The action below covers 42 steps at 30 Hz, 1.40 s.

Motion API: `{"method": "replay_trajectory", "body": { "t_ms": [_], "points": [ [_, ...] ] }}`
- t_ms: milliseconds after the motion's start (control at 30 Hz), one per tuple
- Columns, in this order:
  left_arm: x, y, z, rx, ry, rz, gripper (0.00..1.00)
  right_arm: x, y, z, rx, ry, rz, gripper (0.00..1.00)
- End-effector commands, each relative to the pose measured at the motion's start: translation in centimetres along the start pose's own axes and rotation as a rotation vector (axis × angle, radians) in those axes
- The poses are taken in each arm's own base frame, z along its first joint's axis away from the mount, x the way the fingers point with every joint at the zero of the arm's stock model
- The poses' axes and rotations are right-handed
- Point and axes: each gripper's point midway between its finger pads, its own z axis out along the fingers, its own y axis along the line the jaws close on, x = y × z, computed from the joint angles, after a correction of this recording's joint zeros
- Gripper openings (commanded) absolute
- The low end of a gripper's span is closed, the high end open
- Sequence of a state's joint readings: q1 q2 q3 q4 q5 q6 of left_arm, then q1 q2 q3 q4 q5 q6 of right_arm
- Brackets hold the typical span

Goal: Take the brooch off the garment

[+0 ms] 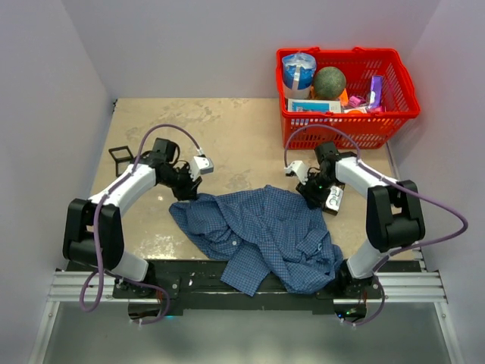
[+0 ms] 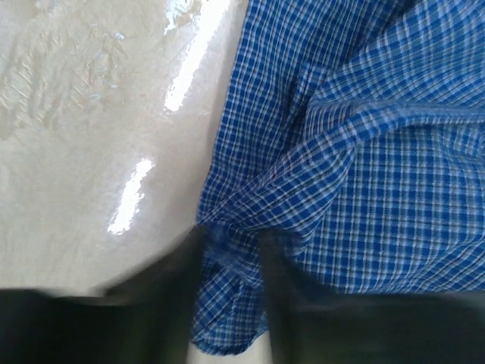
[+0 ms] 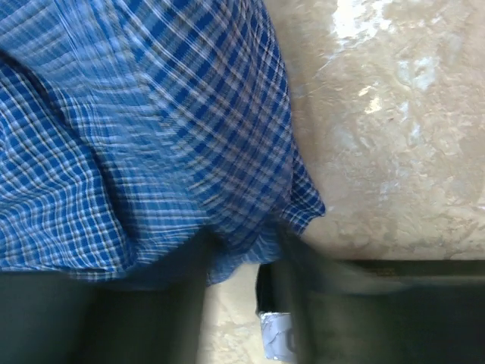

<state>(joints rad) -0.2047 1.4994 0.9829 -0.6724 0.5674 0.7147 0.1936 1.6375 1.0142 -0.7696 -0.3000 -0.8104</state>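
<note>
A beige, scuffed table (image 1: 227, 129) is seen enclosed by pale walls. The garment (image 1: 261, 231), a blue fine-checked shirt, is spread crumpled across the near middle of the table, its lower part reaching the dark rail where the arm bases are bolted. A red basket (image 1: 341, 130) is set at the far right corner and is well apart from the shirt. A blue-and-white tub (image 1: 298, 72), a grey-green ball (image 1: 330, 82), a flat box (image 1: 314, 106) and a purple packet (image 1: 376, 89) are held in it.

The left arm (image 1: 125, 189) is bent inward to the shirt's far left edge, and the right arm (image 1: 364, 182) is bent inward to its far right edge.

The left gripper (image 1: 184, 194) is lowered onto the cloth. In the left wrist view its fingers (image 2: 182, 303) are blurred, and a bunched fold of the checked cloth is pinched between them, with creases radiating from the pinch. The right gripper (image 1: 312, 199) is likewise closing on the shirt. In the right wrist view the hem is gathered between its blurred fingers (image 3: 299, 280).

A small black frame (image 1: 121, 159) is seen standing near the left wall. A dark packet (image 1: 334, 199) is seen lying just beside the right gripper.

The brooch cannot be made out in any view.
</note>
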Motion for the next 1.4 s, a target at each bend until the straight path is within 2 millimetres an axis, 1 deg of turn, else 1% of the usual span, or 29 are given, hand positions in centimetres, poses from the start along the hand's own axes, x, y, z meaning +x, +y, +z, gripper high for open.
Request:
{"method": "replay_trajectory", "body": {
  "t_ms": [0, 33, 100, 167, 233, 300, 333, 367, 400, 467, 500, 533, 600, 633, 667, 733, 767, 800, 867, 967, 1000, 1033, 1100, 1133, 1167, 1267, 1300, 1333, 1367],
  "points": [
    [-1.2, -0.6, 0.4, 0.047, -0.051, -0.007, 0.07, -5.0, -3.0, -2.5, 0.087, -0.131, -0.01, 0.24],
    [-1.5, -0.4, 0.1, 0.038, -0.05, -0.008, 0.0, -5.8, -3.4, -3.6, 0.106, -0.153, -0.004, 0.21],
    [-3.3, 1.0, -1.8, -0.033, -0.068, 0.014, 0.0, -8.9, -4.9, -6.9, 0.182, -0.238, -0.006, 0.15],
    [-5.8, 2.9, -4.5, -0.139, -0.105, 0.056, 0.0, -12.3, -5.9, -12.0, 0.279, -0.359, -0.033, 0.12],
    [-8.7, 4.6, -8.1, -0.267, -0.175, 0.102, 0.0, -15.1, -6.2, -16.6, 0.352, -0.47, -0.048, 0.12],
    [-12.7, 6.9, -13.5, -0.435, -0.293, 0.128, 0.0, -16.9, -5.5, -20.5, 0.395, -0.577, -0.049, 0.1],
    [-14.0, 7.6, -15.5, -0.487, -0.337, 0.129, 0.0, -18.0, -5.8, -22.6, 0.441, -0.639, -0.051, 0.04],
    [-16.2, 8.2, -18.5, -0.552, -0.401, 0.135, 0.0, -18.3, -5.4, -24.2, 0.473, -0.671, -0.059, 0.02],
    [-16.8, 8.8, -20.5, -0.599, -0.43, 0.14, 0.0, -18.4, -5.3, -24.8, 0.48, -0.688, -0.046, 0.01],
    [-17.8, 8.9, -22.7, -0.647, -0.441, 0.192, 0.0, -17.6, -5.3, -23.1, 0.444, -0.641, -0.025, 0.06],
    [-17.3, 8.4, -22.6, -0.632, -0.414, 0.197, 0.0, -17.0, -5.2, -21.8, 0.418, -0.602, -0.023, 0.11],
    [-16.8, 8.1, -22.4, -0.624, -0.397, 0.209, 0.0, -15.4, -4.7, -19.2, 0.359, -0.531, -0.002, 0.17],
    [-14.4, 6.4, -20.8, -0.558, -0.325, 0.219, 0.0, -14.0, -4.4, -16.8, 0.325, -0.477, -0.009, 0.27],
    [-13.3, 5.6, -20.0, -0.526, -0.297, 0.227, 0.0, -12.8, -4.2, -14.7, 0.305, -0.452, -0.002, 0.35],
    [-11.7, 4.4, -18.4, -0.459, -0.266, 0.244, 0.0, -12.5, -4.1, -14.1, 0.307, -0.454, -0.002, 0.4],
    [-8.0, 0.5, -16.8, -0.33, -0.183, 0.234, 0.0, -11.5, -4.1, -12.2, 0.31, -0.442, 0.018, 0.52],
    [-6.7, -0.8, -16.5, -0.289, -0.14, 0.3, 0.0, -11.0, -4.4, -11.5, 0.32, -0.417, 0.029, 0.54],
    [-4.4, -3.4, -16.5, -0.223, -0.079, 0.298, 0.0, -10.5, -4.7, -11.0, 0.326, -0.393, 0.044, 0.56],
    [-1.4, -5.1, -16.2, -0.172, 0.017, 0.386, 0.0, -9.3, -5.8, -9.0, 0.333, -0.319, 0.081, 0.64],
    [0.8, -7.0, -16.1, -0.178, 0.055, 0.472, 0.02, -8.2, -7.0, -6.2, 0.32, -0.242, 0.117, 0.74],
    [0.8, -7.1, -16.3, -0.207, 0.046, 0.506, 0.17, -7.9, -7.3, -5.7, 0.325, -0.221, 0.136, 0.76],
    [1.1, -7.0, -15.8, -0.21, 0.048, 0.513, 0.47, -7.5, -7.6, -4.5, 0.311, -0.189, 0.148, 0.77],
    [-0.2, -4.6, -15.9, -0.32, 0.013, 0.489, 0.64, -7.1, -7.9, -3.7, 0.303, -0.169, 0.157, 0.77],
    [-0.5, -3.6, -15.7, -0.356, 0.004, 0.454, 0.66, -7.0, -7.9, -3.2, 0.294, -0.161, 0.155, 0.77],
    [-1.4, -1.2, -15.6, -0.426, -0.015, 0.374, 0.66, -6.6, -7.8, -2.4, 0.276, -0.136, 0.151, 0.77],
    [-2.9, 2.0, -15.6, -0.483, -0.07, 0.195, 0.67, -5.7, -7.1, -1.4, 0.207, -0.079, 0.14, 0.75],
    [-2.7, 3.0, -14.3, -0.444, -0.061, 0.128, 0.67, -5.6, -6.5, -1.1, 0.171, -0.07, 0.135, 0.75],
    [-3.4, 3.5, -14.1, -0.433, -0.079, 0.098, 0.67, -5.5, -5.4, -0.9, 0.112, -0.063, 0.138, 0.74],
    [-3.7, 3.2, -13.2, -0.38, -0.103, 0.058, 0.67, -5.4, -5.0, -0.6, 0.086, -0.054, 0.142, 0.74]
  ]
}}
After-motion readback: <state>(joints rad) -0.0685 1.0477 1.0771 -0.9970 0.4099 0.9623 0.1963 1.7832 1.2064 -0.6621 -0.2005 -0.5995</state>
